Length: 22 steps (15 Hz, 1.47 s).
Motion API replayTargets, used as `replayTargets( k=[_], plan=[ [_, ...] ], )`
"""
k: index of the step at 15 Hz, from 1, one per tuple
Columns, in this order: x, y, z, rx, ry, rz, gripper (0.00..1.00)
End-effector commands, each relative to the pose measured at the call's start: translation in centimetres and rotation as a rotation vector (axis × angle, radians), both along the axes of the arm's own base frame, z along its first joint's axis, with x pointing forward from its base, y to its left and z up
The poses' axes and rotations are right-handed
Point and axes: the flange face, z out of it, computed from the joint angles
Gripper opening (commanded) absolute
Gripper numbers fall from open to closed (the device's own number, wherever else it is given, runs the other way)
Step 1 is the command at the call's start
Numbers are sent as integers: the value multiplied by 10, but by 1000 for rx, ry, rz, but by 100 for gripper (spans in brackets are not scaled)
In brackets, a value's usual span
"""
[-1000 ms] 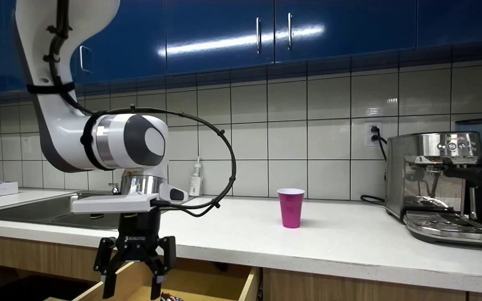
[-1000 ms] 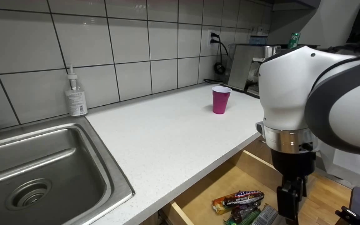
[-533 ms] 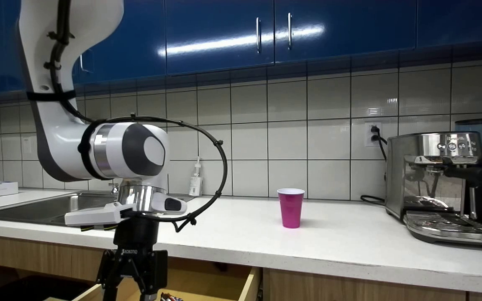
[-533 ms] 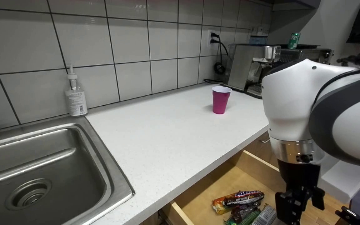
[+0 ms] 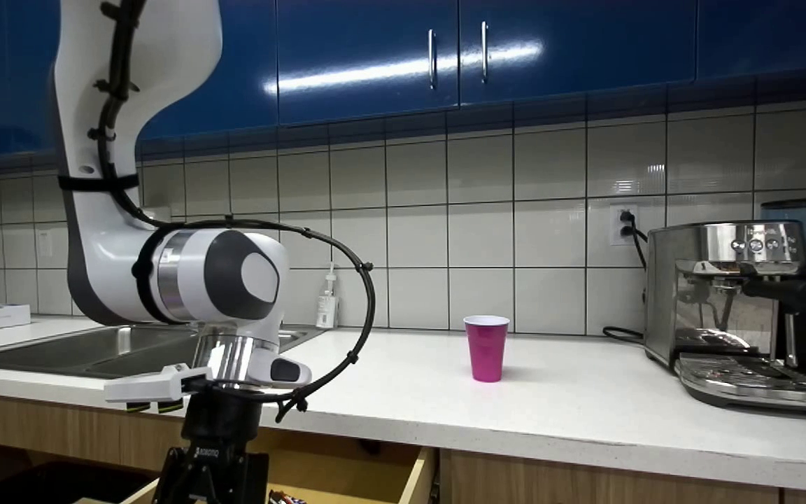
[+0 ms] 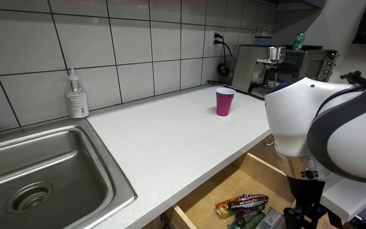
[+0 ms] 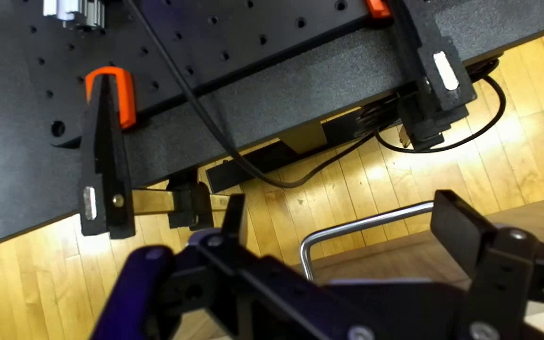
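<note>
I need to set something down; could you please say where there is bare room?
The counter is bare between sink and pink cup and, cord aside, between cup and coffee machine. Crowded: the snack pile in the drawer, with the open claw close by.

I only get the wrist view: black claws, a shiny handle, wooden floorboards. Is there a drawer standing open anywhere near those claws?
Observer: Yes, an exterior view shows a wooden drawer standing open under the counter.
Operator: Besides this shiny handle, I see nothing of it. Anything inside?
Observer: A loose pile of wrapped bars lies on its bottom.
Operator: Snacks! Any cup around for a drink?
Observer: A pink cup stands upright on that counter, in both exterior views; whether anything is in it, I can't tell.
</note>
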Motion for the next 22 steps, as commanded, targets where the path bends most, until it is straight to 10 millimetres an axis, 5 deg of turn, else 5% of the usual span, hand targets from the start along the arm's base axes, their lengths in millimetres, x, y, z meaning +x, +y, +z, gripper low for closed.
replayTargets(
  k=[1,13,22],
  plan=[
    [-5,-1,-9,4,39,-40,100],
    [37,-5,-39,34,37,-60,100],
    [86,-4,-37,63,-58,-24,100]
  ],
)
